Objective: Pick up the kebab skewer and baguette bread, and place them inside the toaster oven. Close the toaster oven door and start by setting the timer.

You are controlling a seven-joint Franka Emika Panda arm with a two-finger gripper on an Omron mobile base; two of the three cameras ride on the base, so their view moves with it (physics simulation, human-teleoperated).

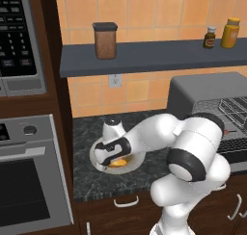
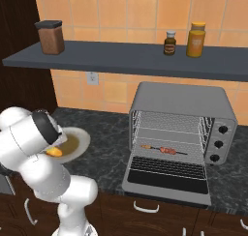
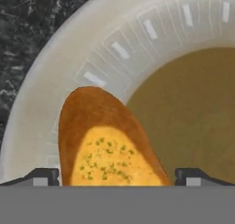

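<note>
With its jaws spread wide on either side of the baguette bread [image 3: 108, 145], which lies on the plate [image 3: 55, 87], the gripper [image 3: 117, 175] risks pinching too near the tapered end and losing it before the toaster oven [image 2: 181, 126], where the kebab skewer [image 2: 162, 150] already rests on the rack beyond the plate

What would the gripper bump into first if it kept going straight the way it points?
Most likely the bread: it lies on the plate right between the open gripper's tips. How much gap remains above it is hard to judge.
</note>
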